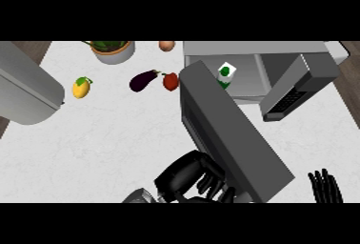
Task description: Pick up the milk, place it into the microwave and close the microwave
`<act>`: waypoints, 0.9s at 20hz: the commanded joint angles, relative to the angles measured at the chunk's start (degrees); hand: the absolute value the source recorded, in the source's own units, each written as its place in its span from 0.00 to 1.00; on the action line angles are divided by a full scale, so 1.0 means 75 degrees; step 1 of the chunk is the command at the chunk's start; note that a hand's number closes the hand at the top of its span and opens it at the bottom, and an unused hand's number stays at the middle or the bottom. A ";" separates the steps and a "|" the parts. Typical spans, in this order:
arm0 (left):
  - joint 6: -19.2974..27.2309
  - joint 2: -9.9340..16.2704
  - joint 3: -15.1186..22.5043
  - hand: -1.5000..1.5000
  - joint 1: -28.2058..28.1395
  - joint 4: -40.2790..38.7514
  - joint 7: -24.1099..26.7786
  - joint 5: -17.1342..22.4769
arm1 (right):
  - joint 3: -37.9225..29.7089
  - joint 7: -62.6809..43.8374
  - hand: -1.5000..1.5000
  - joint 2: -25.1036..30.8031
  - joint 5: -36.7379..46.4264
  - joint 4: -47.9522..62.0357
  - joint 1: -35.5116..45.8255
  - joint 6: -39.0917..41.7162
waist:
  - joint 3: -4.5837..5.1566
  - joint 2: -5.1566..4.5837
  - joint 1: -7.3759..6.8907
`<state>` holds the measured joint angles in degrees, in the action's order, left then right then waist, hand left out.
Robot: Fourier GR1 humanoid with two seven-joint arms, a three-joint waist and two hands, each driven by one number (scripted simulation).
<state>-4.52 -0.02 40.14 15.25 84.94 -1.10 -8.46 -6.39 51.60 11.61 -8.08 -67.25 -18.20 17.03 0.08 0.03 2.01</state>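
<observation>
— While you look down at the counter, where does the milk sit?

— You see the white carton with its green mark standing upright inside the microwave, near the middle of the cavity, at the counter's far right corner. Nothing holds it.

— And the door?

— You find the dark door swung wide open, reaching from the microwave's left front toward the counter's near edge. Your left hand is at the door's near end, its fingers curled against the door's lower edge; whether the fingers wrap round the edge or only press on it, you cannot tell.

— Your right hand?

— It shows at the near right corner, fingers straight and held close together, pointing up, touching nothing.

— What else lies on the counter?

— Along the far edge you have a potted plant and, right of it, a small brown thing that you cannot identify. Nearer the middle, an eggplant lies just beside a red pepper, which sits close to the door's far end. A yellow mango rests toward the left edge, near a large grey rounded body at the far left corner.
</observation>
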 commanded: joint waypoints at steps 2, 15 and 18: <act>0.1014 0.0002 0.0944 1.00 0.1214 -0.1512 -0.0171 0.0832 | 0.0228 0.0270 0.00 0.0366 -0.0448 -0.0834 -0.0267 0.1180 | -0.0002 -0.0056 0.0265; 0.3527 0.0002 0.1767 0.00 0.2508 -0.2734 0.0731 0.3310 | 0.0893 -0.0744 0.00 0.0757 -0.1161 -0.3017 -0.0494 0.1105 | 0.0031 -0.0211 0.1101; 0.3726 0.0003 0.1450 0.00 0.2909 -0.2758 0.0918 0.3925 | 0.1021 -0.0980 0.00 0.0871 -0.1325 -0.3292 -0.0459 0.1166 | 0.0036 -0.0290 0.1371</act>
<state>20.57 0.05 51.75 34.51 66.64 2.68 16.80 0.00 43.79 17.37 -16.94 -89.64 -21.40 22.18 0.35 -1.42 10.12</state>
